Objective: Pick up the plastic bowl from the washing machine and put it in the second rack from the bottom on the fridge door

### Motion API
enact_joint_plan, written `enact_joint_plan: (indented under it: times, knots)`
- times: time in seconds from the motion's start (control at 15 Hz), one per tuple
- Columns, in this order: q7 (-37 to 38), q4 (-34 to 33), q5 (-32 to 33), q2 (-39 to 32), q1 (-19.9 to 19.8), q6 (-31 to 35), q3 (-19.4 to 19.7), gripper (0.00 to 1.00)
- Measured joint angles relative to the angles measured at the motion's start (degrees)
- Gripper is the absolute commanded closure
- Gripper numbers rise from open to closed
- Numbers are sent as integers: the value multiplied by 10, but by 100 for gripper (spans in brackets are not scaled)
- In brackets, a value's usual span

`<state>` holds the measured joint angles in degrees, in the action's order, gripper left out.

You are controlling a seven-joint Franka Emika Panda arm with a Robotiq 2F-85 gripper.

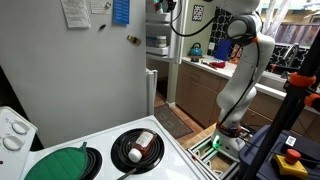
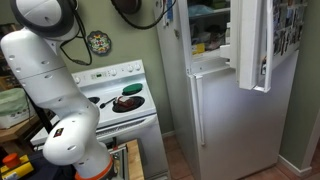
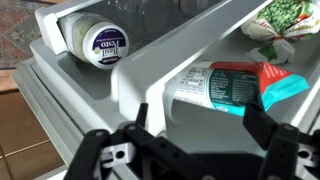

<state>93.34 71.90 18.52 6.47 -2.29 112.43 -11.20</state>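
Note:
In the wrist view the plastic bowl [image 3: 235, 88], a whitish container with a teal and red label, lies on its side in a white fridge door rack [image 3: 135, 80]. My gripper [image 3: 200, 128] is open just in front of it. One black finger [image 3: 140, 118] stands to its left and the other in front of its right part, neither touching it. In an exterior view the gripper [image 1: 161, 9] is high up at the open fridge. The stove [image 1: 100, 138], with a flat white top and round knobs, is in both exterior views, far below the gripper.
A round tub [image 3: 103, 45] labelled pesto lies in the neighbouring door rack, and a bag of greens [image 3: 283, 20] sits at the upper right. On the white appliance are a wide black burner [image 1: 125, 158] holding a small pale and red item, and a flat green disc [image 1: 62, 163].

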Motion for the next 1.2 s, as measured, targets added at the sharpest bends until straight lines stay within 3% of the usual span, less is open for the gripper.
enact_joint_plan:
  times: [0.73,1.2]
  knots:
    - [-218,9,-6,37,1,-51,4,0]
    - [-305,106,-69,103,2,-5,29,0]
